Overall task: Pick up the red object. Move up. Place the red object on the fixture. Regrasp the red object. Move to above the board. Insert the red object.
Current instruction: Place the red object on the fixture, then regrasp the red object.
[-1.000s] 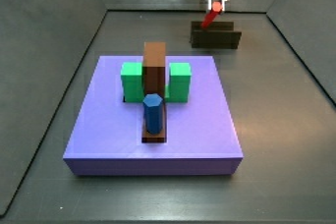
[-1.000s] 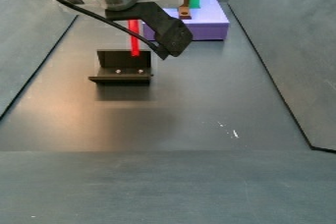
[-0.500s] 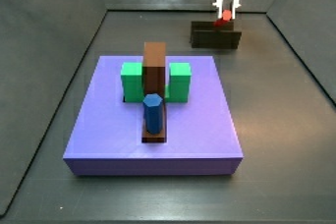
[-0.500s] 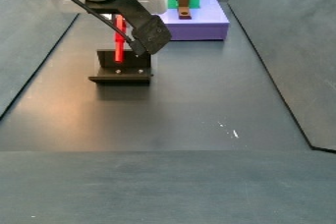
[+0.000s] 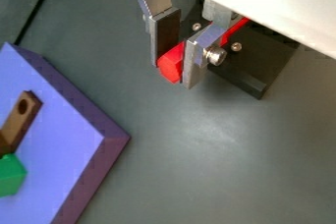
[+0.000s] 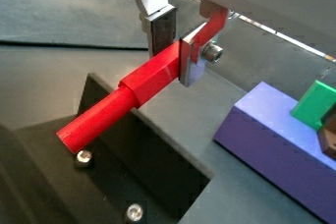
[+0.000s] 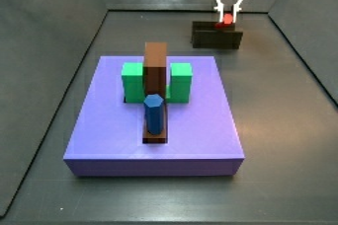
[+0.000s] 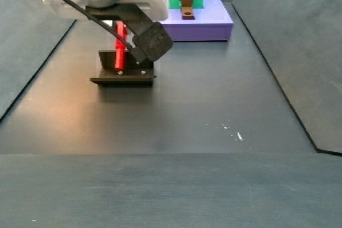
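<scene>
1. Since a second ago the gripper (image 7: 227, 8) has swung the red peg (image 7: 224, 17) from a slant to nearly upright and come down closer over the fixture (image 7: 216, 36); over the last half second it has kept moving slowly.
2. From where I stand, the silver fingers (image 6: 197, 49) are clamped on the peg's upper end in both wrist views, with its lower end (image 6: 77, 133) reaching down to the fixture's raised back wall (image 6: 125, 149). Whether it actually touches, I cannot tell.
3. In a side view the peg (image 8: 119, 45) stands just above the fixture's base (image 8: 124, 76), well apart from the purple board (image 8: 201, 22).
4. It looks stiff, light and smooth, probably hard plastic, so it could slip or pivot between flat pads.
5. For the regrasp I'd take it squarely across its flat sides, nearer the middle.
</scene>
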Tool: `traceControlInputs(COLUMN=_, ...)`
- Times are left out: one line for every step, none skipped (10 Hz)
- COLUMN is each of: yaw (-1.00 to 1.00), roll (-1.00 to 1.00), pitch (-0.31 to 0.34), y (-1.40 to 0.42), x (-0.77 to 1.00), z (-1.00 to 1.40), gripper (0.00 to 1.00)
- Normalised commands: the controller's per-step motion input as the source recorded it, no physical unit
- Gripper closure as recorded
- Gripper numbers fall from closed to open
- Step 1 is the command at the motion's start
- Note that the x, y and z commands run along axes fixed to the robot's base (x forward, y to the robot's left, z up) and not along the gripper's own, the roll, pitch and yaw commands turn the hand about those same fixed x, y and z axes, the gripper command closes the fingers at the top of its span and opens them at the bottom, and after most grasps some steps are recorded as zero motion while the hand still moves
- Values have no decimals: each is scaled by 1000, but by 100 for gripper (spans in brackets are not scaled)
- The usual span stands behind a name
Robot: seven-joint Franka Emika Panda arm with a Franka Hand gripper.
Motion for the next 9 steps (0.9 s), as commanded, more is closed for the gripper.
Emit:
traceControlInputs(yaw=-23, roll=91, pitch=-17, y=131, x=54, z=-249, gripper=100)
traceControlInputs(yaw=-23, roll=91, pitch=0, y=126, x=63, z=-209, gripper=100)
traceControlInputs(yaw=-26, roll=109, pitch=0, y=117, x=66, z=-200, gripper=100)
traceControlInputs(yaw=-26, roll=169, pitch=0, y=106, x=29, z=-169, gripper=100)
traceControlInputs(yaw=0, roll=117, pitch=0, y=66, x=0, z=-100, gripper=100)
traceControlInputs(yaw=0, roll=26, pitch=0, y=0, x=0, z=-9, gripper=100)
traceControlInputs(yaw=0, roll=0, pitch=0, y=0, x=0, z=0, gripper=100)
traceControlInputs(yaw=0, roll=0, pitch=0, y=0, x=0, z=0, gripper=0)
traceControlInputs(yaw=0, roll=-11, pitch=0, y=0, x=0, z=-3, gripper=0)
